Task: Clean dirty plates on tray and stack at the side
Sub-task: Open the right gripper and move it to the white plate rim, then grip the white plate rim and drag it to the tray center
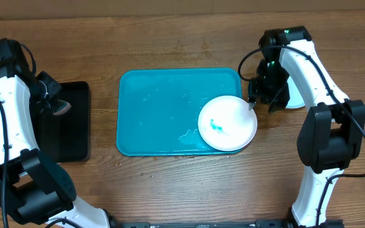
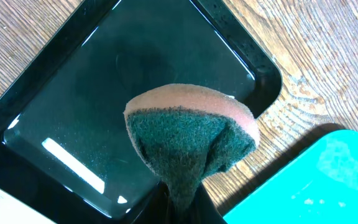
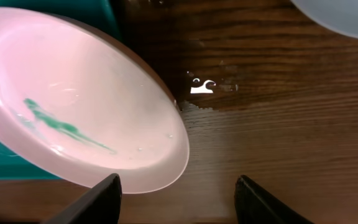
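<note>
Holding the sponge (image 2: 191, 137) pinched tight in your left gripper (image 2: 180, 208), you hover over the black tray (image 2: 73, 93) by the table's left edge. That reads as a drip-and-wait spot while the other arm sets up. At mid-table the tray (image 1: 157, 107) is bare except for wet streaks and one white plate (image 1: 228, 123). The plate sits at the tray's right near corner and overhangs the rim toward the table's right edge. A teal smear (image 1: 217, 125) marks its centre, so it's not cleaned. Your right gripper (image 3: 179, 186) hangs just beside the plate's right rim with its fingers spread and nothing between them. It's likely lining up to steady or take that rim. By the right edge, part of a light blue plate (image 3: 340, 12) lies on the wood, probably the stack.
</note>
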Controlling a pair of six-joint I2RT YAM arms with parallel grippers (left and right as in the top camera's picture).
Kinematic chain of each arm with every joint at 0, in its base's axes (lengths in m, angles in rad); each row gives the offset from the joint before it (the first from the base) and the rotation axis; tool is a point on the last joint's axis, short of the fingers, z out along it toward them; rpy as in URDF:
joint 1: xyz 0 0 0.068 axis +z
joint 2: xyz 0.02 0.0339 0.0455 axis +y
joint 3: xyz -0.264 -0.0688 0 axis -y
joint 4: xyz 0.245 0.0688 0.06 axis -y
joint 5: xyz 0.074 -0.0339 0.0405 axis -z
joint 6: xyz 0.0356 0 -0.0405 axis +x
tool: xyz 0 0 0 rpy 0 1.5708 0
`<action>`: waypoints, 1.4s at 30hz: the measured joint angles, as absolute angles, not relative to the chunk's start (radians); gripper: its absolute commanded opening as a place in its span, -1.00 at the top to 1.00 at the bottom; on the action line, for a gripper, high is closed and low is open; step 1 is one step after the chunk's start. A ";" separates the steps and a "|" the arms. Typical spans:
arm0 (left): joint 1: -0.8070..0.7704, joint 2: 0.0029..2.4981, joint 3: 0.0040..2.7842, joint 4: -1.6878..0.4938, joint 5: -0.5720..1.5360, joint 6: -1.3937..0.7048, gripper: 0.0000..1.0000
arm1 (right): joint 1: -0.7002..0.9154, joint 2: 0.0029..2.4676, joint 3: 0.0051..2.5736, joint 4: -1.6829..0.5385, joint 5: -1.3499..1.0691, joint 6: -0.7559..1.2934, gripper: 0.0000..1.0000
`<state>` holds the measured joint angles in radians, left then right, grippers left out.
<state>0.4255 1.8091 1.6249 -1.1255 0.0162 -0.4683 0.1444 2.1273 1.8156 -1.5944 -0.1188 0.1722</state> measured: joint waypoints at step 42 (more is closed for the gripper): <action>0.426 1.809 1.625 -1.108 0.070 -0.457 0.92 | 0.227 2.127 1.659 -1.285 -0.302 0.209 0.92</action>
